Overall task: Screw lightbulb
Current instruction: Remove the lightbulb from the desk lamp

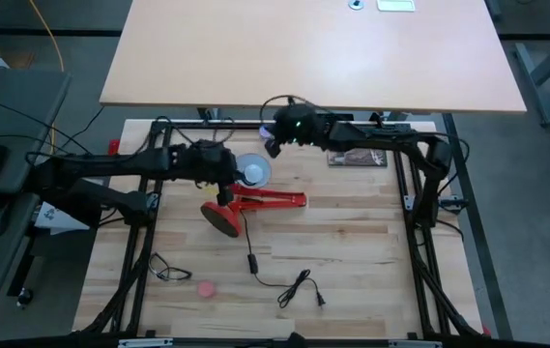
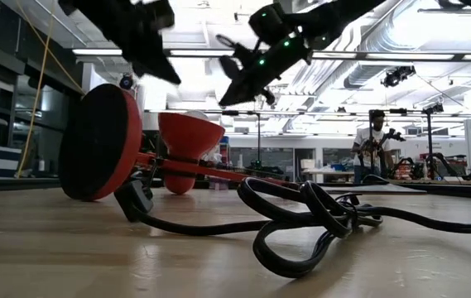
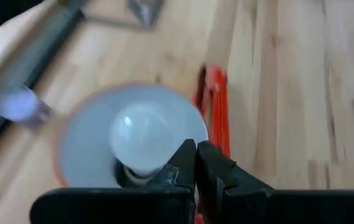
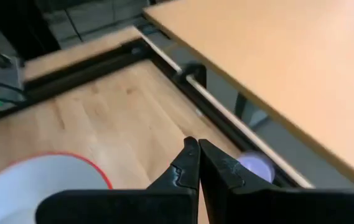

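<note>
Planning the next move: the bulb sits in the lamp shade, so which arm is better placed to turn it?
Probably the left. Its gripper hangs right over the lightbulb inside the shade, jaws shut. The right gripper points toward the table's far edge.

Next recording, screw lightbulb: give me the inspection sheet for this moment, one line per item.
Surface: wooden table inside a black frame.
Job's things: lightbulb sits in the white shade of the red lamp, which lies on its side.
Clutter: small pink round thing near the front edge; pale lavender round thing by the frame; dark flat object at the back.
Grippers: left gripper shut, empty, just above the shade; right gripper shut, empty, near the back rail.
Cables: black lamp cord with plug, loose on the table.
Surroundings: tan desk behind; a person far off in the room.
</note>
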`<state>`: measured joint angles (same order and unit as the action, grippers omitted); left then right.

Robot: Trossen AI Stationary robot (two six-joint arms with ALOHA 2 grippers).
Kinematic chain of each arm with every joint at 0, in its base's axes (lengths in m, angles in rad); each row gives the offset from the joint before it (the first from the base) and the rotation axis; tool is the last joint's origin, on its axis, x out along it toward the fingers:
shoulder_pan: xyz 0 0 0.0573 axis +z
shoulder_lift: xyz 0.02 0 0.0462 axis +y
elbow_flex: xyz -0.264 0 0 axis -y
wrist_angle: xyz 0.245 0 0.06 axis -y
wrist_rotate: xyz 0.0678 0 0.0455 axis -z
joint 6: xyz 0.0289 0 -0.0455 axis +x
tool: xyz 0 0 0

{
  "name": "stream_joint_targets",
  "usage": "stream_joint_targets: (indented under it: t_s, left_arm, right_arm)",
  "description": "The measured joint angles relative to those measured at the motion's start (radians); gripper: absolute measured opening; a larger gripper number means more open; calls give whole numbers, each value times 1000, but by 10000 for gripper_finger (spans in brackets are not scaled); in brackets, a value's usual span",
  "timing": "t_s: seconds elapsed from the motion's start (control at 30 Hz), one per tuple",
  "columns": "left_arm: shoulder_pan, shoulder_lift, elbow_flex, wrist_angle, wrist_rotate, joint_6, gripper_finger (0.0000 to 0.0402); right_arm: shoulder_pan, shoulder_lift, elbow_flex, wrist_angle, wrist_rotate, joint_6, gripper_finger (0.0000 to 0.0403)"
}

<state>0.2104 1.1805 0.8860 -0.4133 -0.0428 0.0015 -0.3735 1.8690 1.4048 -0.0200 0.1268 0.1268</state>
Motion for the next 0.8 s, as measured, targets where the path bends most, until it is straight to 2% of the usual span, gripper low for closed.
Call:
stream_joint_targets:
  t_s: [0.17, 0.27, 0.33, 0.53, 0.63, 0.8]
  left_arm:
    - [2, -79, 1, 87, -170, 45, 0]
    - [61, -76, 1, 111, -179, 94, 0]
    - [109, -53, 1, 103, -140, 96, 0]
    - [212, 60, 1, 139, -9, 157, 0]
    - [227, 122, 1, 170, 75, 244, 0]
    - [228, 177, 1, 178, 57, 335, 0]
  right_arm:
    - [-27, -49, 0, -21, -180, 3, 0]
    - [-8, -50, 0, -77, -304, 3, 0]
    - [28, -49, 0, -131, -343, -10, 0]
    - [135, -42, 0, -173, -353, -75, 0]
    - [168, -38, 0, -185, -310, -82, 0]
    - [192, -19, 0, -199, -259, -26, 0]
